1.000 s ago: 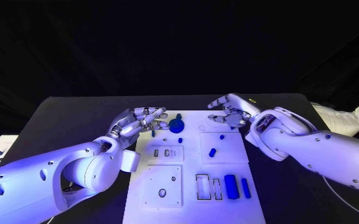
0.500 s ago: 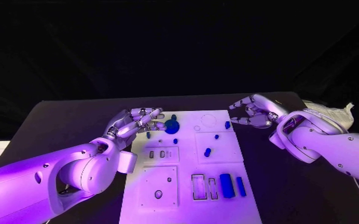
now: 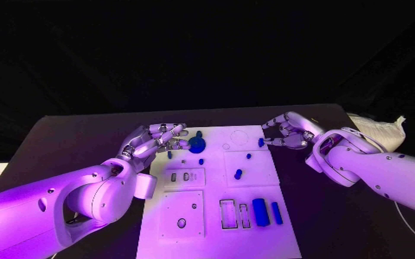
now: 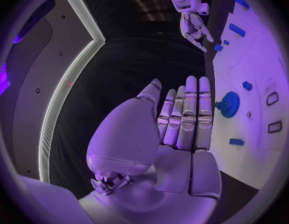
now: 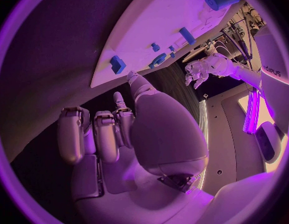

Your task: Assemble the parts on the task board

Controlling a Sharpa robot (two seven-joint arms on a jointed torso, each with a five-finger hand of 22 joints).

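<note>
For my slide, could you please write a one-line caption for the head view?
Two robot hands, left hand and right hand, flank the far end of the white task board, near a blue gear.

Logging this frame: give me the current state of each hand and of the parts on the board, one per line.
left hand: open, fingers extended, holding nothing, at the board's left edge beside the gear.
right hand: fingers curled, empty, by the board's far right corner.
blue gear: on the task board, not held.
two long blue blocks: lying side by side near the board's front.
</note>
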